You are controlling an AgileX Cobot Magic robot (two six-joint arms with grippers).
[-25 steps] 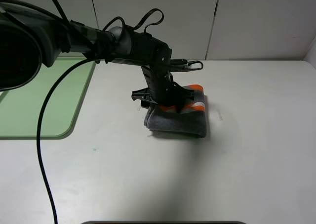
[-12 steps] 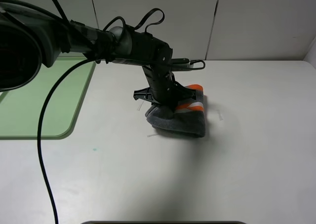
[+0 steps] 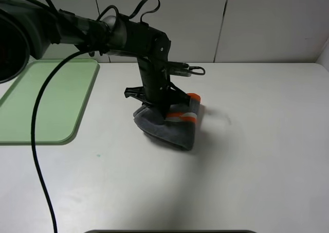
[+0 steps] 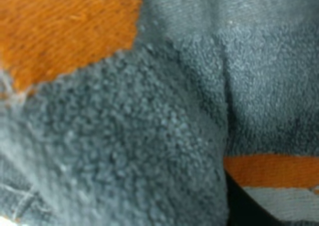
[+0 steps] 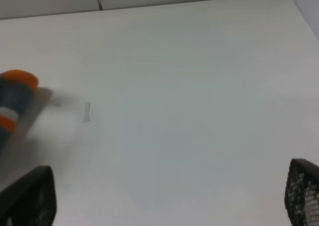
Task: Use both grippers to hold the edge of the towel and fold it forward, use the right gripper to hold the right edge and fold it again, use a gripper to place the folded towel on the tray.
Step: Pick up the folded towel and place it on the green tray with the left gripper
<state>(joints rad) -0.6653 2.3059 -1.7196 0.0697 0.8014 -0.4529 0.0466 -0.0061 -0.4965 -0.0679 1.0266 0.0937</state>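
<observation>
Wide pale white desk (image 5: 189, 111) filling most of the frame, blurred grey folded towel with orange stripes (image 5: 14, 104) at one edge, two dark mesh-textured fingers (image 5: 303, 192) of the right gripper (image 5: 164, 198) spread wide apart at opposite corners, nothing between them

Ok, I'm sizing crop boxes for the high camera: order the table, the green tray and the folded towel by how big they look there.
1. table, filling most of the view
2. green tray, cut off at the left edge
3. folded towel, partly hidden by the left pincer
</observation>
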